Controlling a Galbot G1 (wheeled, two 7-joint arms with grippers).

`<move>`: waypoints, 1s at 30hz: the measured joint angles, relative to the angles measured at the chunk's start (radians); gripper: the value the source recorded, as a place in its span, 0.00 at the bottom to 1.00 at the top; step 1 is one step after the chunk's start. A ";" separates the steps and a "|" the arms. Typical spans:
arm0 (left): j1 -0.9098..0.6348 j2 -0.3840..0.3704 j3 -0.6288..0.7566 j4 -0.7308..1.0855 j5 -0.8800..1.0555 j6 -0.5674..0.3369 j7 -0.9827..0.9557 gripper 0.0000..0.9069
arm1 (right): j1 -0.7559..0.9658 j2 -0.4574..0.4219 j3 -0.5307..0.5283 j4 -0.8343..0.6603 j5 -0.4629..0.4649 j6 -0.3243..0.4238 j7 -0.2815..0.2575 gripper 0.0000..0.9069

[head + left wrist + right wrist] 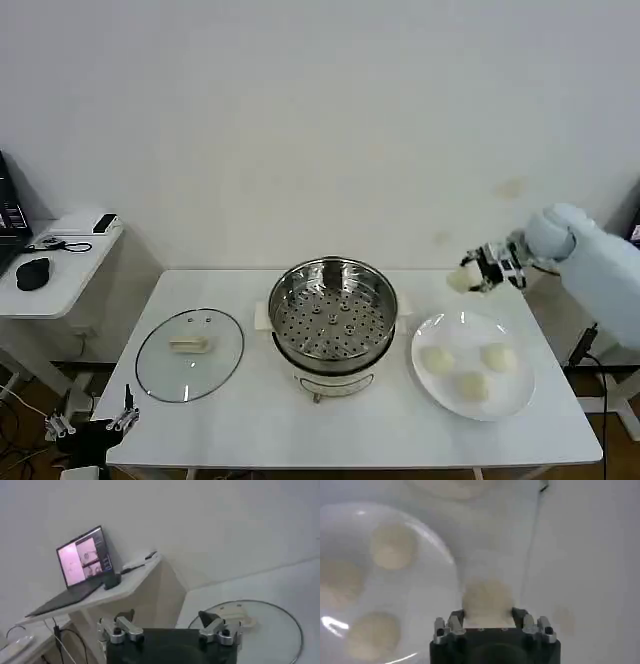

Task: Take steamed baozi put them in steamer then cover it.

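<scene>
The right hand (484,272) hangs above the tabletop (350,420) behind the white plate (520,395), its fingers closed around one bun (487,600). Three more buns (470,385) lie on the plate. The steamer (333,312) stands open mid-tabletop, the glass lid (190,355) flat to its left. The left hand (95,425) waits spread open and empty by the tabletop's near left corner.
</scene>
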 measured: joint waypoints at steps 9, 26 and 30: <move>-0.002 -0.002 -0.002 -0.003 -0.001 0.002 0.002 1.00 | 0.177 0.121 -0.148 0.034 0.124 0.015 0.021 0.72; 0.005 -0.013 -0.042 -0.008 -0.007 0.004 0.004 1.00 | 0.254 0.352 -0.390 0.037 0.148 0.175 0.062 0.72; 0.004 -0.014 -0.048 0.002 -0.008 0.004 0.004 1.00 | 0.244 0.392 -0.421 0.022 0.096 0.245 0.085 0.72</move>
